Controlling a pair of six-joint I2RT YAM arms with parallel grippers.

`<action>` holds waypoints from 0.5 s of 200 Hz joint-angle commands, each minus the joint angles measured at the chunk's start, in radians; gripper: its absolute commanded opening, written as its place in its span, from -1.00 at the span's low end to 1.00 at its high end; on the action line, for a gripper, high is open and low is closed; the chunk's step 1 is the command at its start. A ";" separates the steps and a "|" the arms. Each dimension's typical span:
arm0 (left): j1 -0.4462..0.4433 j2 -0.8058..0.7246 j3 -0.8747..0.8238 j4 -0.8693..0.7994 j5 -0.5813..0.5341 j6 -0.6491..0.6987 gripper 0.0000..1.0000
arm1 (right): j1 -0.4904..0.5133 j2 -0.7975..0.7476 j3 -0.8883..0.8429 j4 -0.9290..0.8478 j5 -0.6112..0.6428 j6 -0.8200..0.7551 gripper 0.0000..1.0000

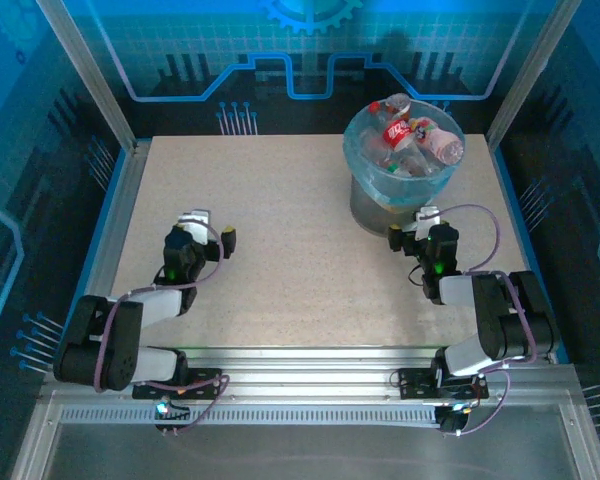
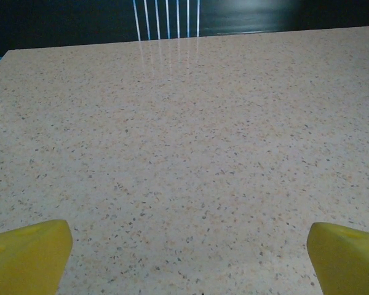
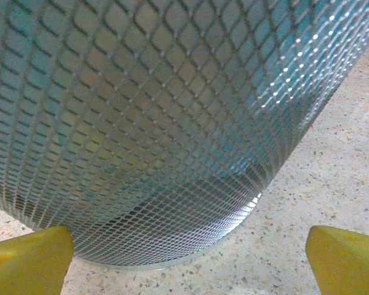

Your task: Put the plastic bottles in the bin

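right gripper (image 1: 412, 228) low beside bin (image 1: 365, 208), jaws wide; left gripper (image 1: 212, 230) wide too, over empty table.

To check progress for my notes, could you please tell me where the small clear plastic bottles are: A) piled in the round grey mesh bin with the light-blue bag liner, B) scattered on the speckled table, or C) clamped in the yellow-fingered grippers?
A: the small clear plastic bottles lie heaped inside the blue-lined rim of the round grey mesh bin.
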 commanded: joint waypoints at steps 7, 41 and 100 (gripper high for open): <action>0.029 0.115 0.011 0.149 0.044 -0.027 0.98 | 0.005 0.008 0.024 0.000 0.049 0.017 0.98; 0.042 0.209 0.008 0.249 -0.040 -0.066 0.98 | 0.003 0.008 0.026 0.000 0.051 0.017 1.00; 0.049 0.207 0.027 0.213 -0.141 -0.108 0.98 | 0.017 0.011 0.032 -0.008 0.083 0.010 1.00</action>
